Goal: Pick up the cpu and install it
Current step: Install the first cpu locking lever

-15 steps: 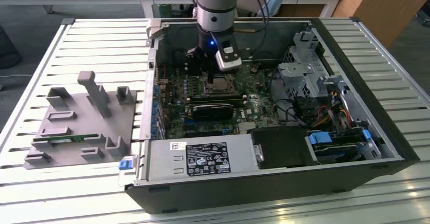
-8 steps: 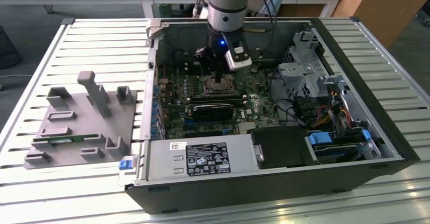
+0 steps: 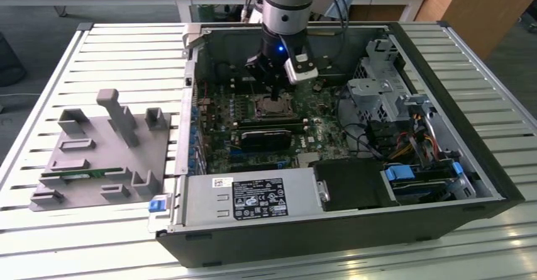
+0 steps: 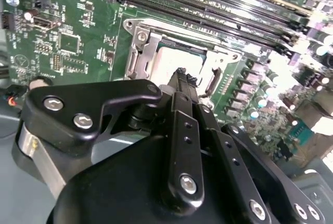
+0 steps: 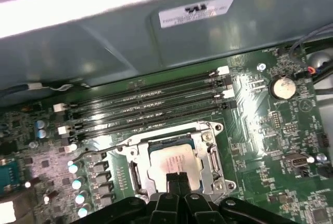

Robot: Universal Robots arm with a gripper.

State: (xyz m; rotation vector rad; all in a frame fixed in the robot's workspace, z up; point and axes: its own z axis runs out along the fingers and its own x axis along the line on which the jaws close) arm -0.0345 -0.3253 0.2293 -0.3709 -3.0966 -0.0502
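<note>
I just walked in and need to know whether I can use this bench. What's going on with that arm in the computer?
A robot arm is reaching into an open computer case lying on the table. Its claw hangs right over the cpu, which sits in the metal socket frame on the green board, just below the four memory slots. A grey plastic fixture lies beside the case.

The claw (image 3: 275, 96) hangs inside the open computer case (image 3: 470, 185), just above the chip socket (image 5: 174, 159), where the silver chip (image 5: 171, 162) lies in its metal frame with the claw's closed tips straight over it. Around the socket, the memory slots (image 5: 145, 107) run along one side towards the case wall (image 5: 104, 52), and a black finned block (image 3: 268, 136) stands just beside it. Further off, the drive cage (image 3: 378, 88) and loose cables (image 3: 369, 138) crowd the case, while the worktop (image 3: 126, 53) beside the case lies open apart from a grey plastic fixture (image 3: 100, 157).
</note>
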